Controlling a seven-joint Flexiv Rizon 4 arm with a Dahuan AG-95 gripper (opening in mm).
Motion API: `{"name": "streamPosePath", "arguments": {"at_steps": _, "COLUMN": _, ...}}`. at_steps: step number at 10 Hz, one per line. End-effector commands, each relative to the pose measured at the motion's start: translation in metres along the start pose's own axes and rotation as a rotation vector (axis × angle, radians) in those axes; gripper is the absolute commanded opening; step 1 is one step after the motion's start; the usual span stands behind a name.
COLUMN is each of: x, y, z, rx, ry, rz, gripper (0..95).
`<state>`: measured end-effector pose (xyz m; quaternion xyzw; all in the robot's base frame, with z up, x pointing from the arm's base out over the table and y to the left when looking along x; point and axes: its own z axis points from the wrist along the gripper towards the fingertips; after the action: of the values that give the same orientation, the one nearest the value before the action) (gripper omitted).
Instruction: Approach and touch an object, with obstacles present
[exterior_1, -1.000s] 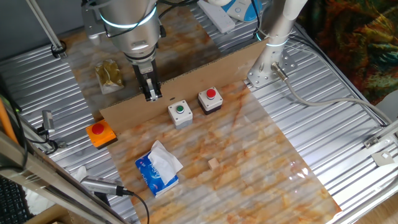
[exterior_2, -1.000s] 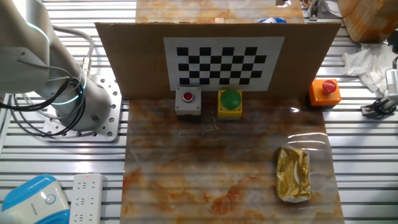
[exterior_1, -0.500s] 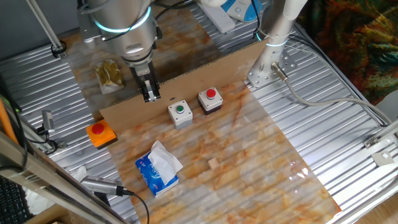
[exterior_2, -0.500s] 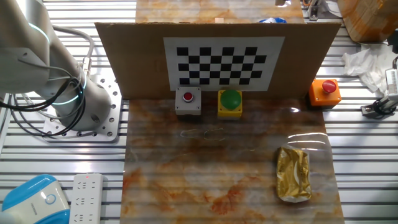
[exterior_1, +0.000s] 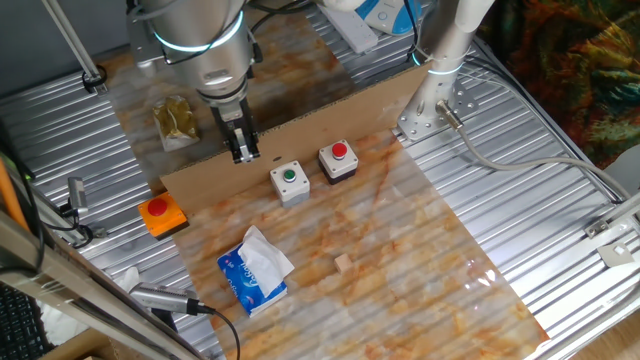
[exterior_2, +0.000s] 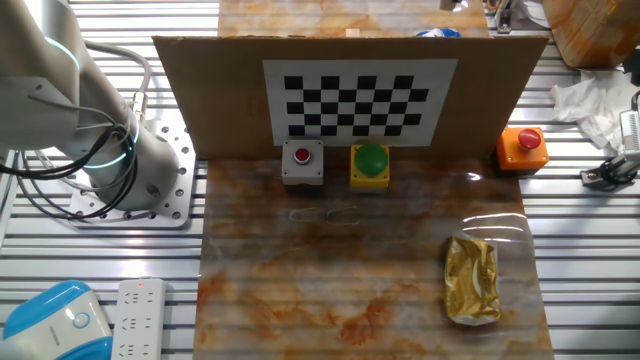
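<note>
While my gripper, fingers pressed together and empty, hovers over the cardboard wall, I'm holding still; next: keep hovering there.

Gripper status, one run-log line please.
gripper: above cardboard wall, touching nothing | jaws: unclear | nearest: green button box | gold packet behind wall

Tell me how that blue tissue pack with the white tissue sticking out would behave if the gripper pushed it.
The blue tissue pack looks soft-sided, so it would probably dent and slide rather than tip. It lies flat on the marbled tabletop, so rolling seems unlikely. The loose white tissue would likely crumple.
</note>
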<state>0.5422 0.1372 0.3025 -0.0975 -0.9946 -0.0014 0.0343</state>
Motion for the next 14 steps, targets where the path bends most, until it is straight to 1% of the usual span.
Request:
{"name": "streamPosePath", "arguments": {"at_steps": 1, "x": -0.001, "y": 0.0007, "z": -0.0005, "rx": 0.001, "ry": -0.008, "rz": -0.023, "gripper": 0.0}}
{"name": "streamPosePath", "arguments": {"at_steps": 3, "x": -0.001, "y": 0.0007, "z": -0.0005, "rx": 0.006, "ry": -0.01, "rz": -0.067, "gripper": 0.0}}
{"name": "streamPosePath", "arguments": {"at_steps": 4, "x": -0.001, "y": 0.0007, "z": -0.0005, "rx": -0.014, "ry": -0.006, "rz": -0.07, "gripper": 0.0}}
{"name": "streamPosePath", "arguments": {"at_steps": 5, "x": -0.001, "y": 0.0007, "z": -0.0005, "rx": -0.025, "ry": -0.007, "rz": -0.073, "gripper": 0.0}}
{"name": "streamPosePath", "arguments": {"at_steps": 6, "x": -0.001, "y": 0.0007, "z": -0.0005, "rx": -0.023, "ry": -0.01, "rz": -0.079, "gripper": 0.0}}
{"name": "streamPosePath", "arguments": {"at_steps": 7, "x": -0.001, "y": 0.0007, "z": -0.0005, "rx": -0.037, "ry": -0.025, "rz": -0.1, "gripper": 0.0}}
{"name": "streamPosePath", "arguments": {"at_steps": 8, "x": -0.001, "y": 0.0007, "z": -0.0005, "rx": -0.051, "ry": -0.032, "rz": -0.117, "gripper": 0.0}}
{"name": "streamPosePath", "arguments": {"at_steps": 10, "x": -0.001, "y": 0.0007, "z": -0.0005, "rx": -0.052, "ry": -0.04, "rz": -0.124, "gripper": 0.0}}
{"name": "streamPosePath", "arguments": {"at_steps": 14, "x": -0.001, "y": 0.0007, "z": -0.0005, "rx": -0.07, "ry": -0.084, "rz": -0.168, "gripper": 0.0}}
